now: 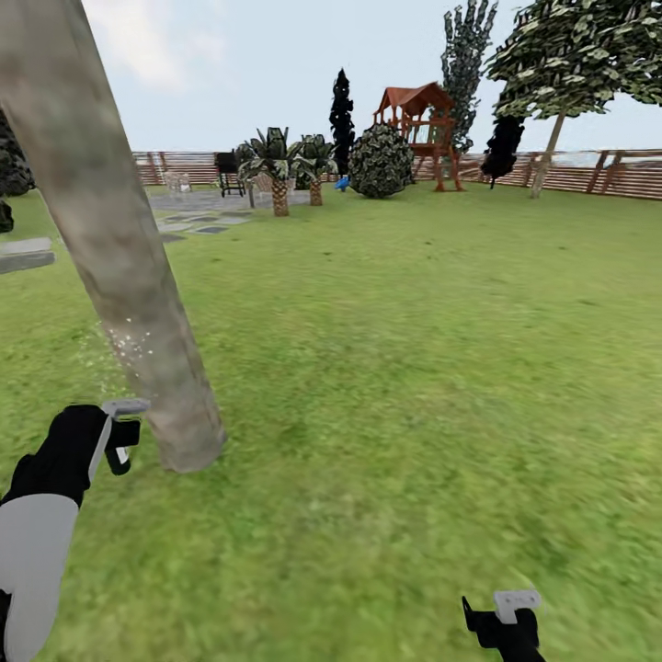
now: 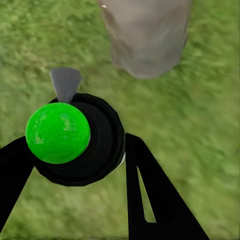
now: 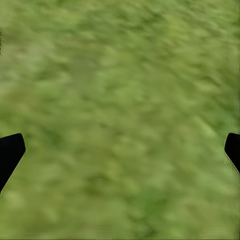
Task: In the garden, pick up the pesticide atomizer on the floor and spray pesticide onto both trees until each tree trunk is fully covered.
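A thick mottled grey-tan tree trunk (image 1: pixel 119 267) leans across the left of the head view and rises from the grass (image 2: pixel 145 35) close ahead in the left wrist view. My left gripper (image 1: pixel 119 443) is shut on the pesticide atomizer (image 2: pixel 75 142), a black bottle whose top shows green here, with a grey nozzle turned toward the trunk. A cloud of tiny white pesticide specks (image 1: pixel 129 342) hangs against the lower trunk. The second tree (image 1: pixel 550 147) stands far off at the right by the fence. Low over bare grass, my right gripper (image 1: pixel 504 627) is open (image 3: pixel 120 150) and holds nothing.
Grey paving slabs (image 1: pixel 193 221) lie at the far left. Short palms (image 1: pixel 279 175), a round bush (image 1: pixel 381 162), a red playset (image 1: pixel 418 124) and dark cypresses (image 1: pixel 342 110) stand before the brown slat fence (image 1: pixel 625 173). Wide lawn (image 1: pixel 414 368) stretches to the right.
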Tool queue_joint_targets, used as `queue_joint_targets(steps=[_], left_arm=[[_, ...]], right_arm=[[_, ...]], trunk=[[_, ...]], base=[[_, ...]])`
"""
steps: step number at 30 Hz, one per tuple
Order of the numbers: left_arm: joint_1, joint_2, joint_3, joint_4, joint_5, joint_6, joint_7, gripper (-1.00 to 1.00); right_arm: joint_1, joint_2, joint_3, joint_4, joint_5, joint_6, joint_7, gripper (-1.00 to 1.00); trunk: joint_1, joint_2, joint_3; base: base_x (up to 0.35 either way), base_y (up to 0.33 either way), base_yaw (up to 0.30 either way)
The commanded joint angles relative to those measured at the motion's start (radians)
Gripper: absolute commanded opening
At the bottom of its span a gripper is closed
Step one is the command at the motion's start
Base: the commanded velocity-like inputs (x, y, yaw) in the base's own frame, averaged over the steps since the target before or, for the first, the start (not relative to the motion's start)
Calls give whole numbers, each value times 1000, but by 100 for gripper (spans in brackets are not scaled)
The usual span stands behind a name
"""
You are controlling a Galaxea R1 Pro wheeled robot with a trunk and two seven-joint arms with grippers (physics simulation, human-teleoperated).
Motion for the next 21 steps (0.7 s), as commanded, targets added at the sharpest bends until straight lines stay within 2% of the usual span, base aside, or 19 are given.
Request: queue_joint_targets(steps=[1,8,11,21], left_arm=[[7,-2,-1,0,-1,0,0,-100],[27,-5,-2,0,9,-1,0,-100],[28,-10,-2,0,8,-1,0,-100],[32,-13,-1,1,11,-1,-1,-100]], right_arm=[[0,0,0,0,0,0,0,100],[-1,0,0,0,0,0,0,100],[-1,0,0,0,0,0,0,100],[0,0,0,0,0,0,0,100]], trunk=[[0,0,0],[0,0,0],[0,0,0],[0,0,0]], base=[[212,-206,272],[276,-143,276],[115,-227,218],[13,-272,11]])
